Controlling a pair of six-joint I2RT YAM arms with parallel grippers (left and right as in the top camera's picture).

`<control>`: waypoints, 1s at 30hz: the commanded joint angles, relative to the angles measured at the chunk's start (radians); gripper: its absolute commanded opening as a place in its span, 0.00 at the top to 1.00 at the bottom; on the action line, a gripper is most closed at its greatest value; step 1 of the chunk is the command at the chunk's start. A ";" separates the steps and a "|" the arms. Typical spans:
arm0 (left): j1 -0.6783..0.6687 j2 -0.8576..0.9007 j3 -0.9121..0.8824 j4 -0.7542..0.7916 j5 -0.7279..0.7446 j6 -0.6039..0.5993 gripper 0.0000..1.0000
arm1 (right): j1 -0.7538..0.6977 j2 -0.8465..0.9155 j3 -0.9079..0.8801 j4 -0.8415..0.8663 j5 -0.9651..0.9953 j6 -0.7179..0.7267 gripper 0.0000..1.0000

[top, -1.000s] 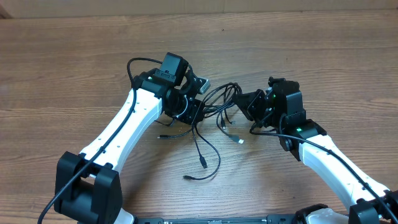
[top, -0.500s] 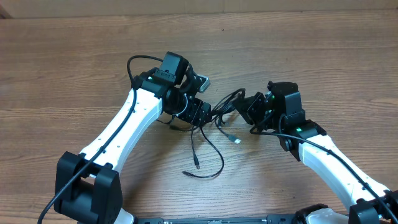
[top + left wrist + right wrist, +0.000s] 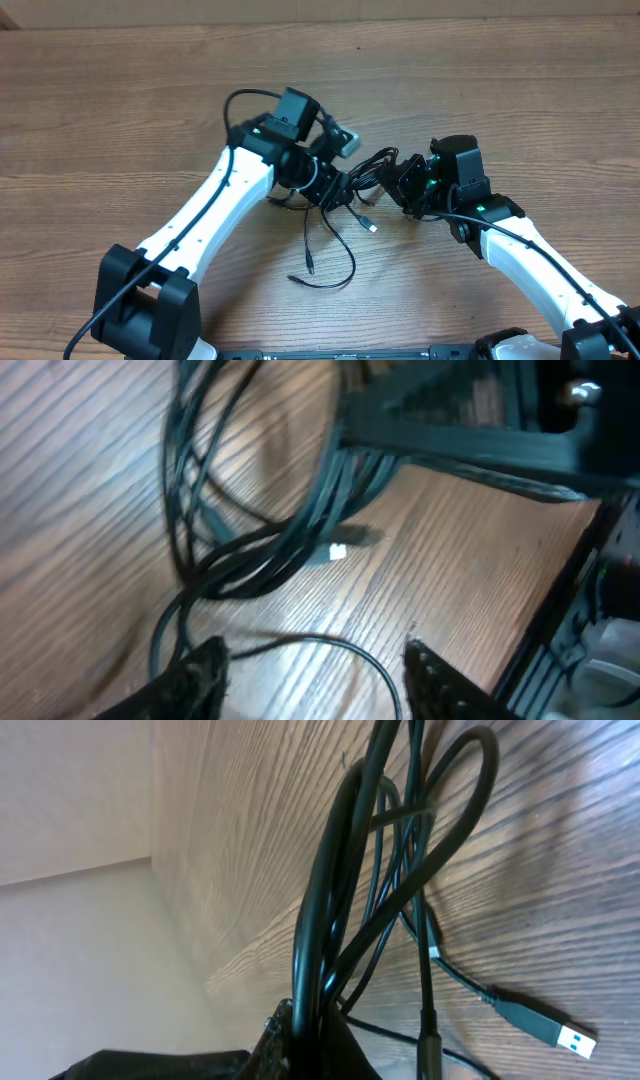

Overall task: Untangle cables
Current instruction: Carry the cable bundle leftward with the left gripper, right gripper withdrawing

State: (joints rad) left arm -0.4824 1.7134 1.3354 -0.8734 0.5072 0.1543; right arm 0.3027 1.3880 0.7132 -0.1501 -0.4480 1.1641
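The cables [image 3: 371, 165] are a tangle of thin black cords bunched between my two grippers at the table's middle. Loose loops [image 3: 340, 262] and a small plug [image 3: 372, 227] trail toward the front. My right gripper [image 3: 393, 179] is shut on the bunch; in the right wrist view the cords [image 3: 335, 890] rise straight out of its pinched jaws [image 3: 322, 1032], and a white-tipped plug [image 3: 560, 1036] lies on the wood. My left gripper [image 3: 338, 189] hangs just left of the bunch. It stands open [image 3: 315, 660] over one thin loop [image 3: 350, 650], with the bundle [image 3: 290, 545] ahead of it.
The wooden table [image 3: 120, 110] stretches wide to the left and far side. The thicker black wire [image 3: 238, 100] fixed to the left arm arcs behind its wrist. The two arms' wrists stand close together, the right gripper's body [image 3: 470, 435] filling the top of the left wrist view.
My left gripper has opened and shifted right, close to the right gripper. The loose cable ends have moved only slightly. The right gripper keeps its hold.
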 commanded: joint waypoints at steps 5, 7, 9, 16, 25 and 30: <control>-0.063 0.000 0.006 0.065 -0.189 0.091 0.46 | 0.005 0.004 -0.005 0.006 -0.079 0.014 0.96; -0.068 0.000 0.006 0.090 -0.216 0.097 0.50 | 0.005 0.004 -0.005 0.006 -0.098 0.014 0.96; -0.068 0.000 0.006 0.114 -0.216 0.097 0.51 | 0.005 0.004 -0.005 0.006 -0.115 0.014 0.96; -0.066 0.000 0.006 0.150 -0.218 0.101 0.54 | 0.005 0.004 -0.005 0.007 -0.172 0.014 0.96; -0.068 0.050 -0.007 0.148 -0.169 0.104 0.54 | 0.003 0.004 -0.005 0.014 -0.182 0.014 0.96; -0.068 0.113 -0.008 0.149 -0.166 0.103 0.55 | 0.003 0.004 -0.005 0.014 -0.184 0.014 0.96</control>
State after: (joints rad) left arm -0.5484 1.7817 1.3354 -0.7238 0.3225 0.2401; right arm 0.3027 1.3907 0.7128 -0.1501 -0.6052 1.1744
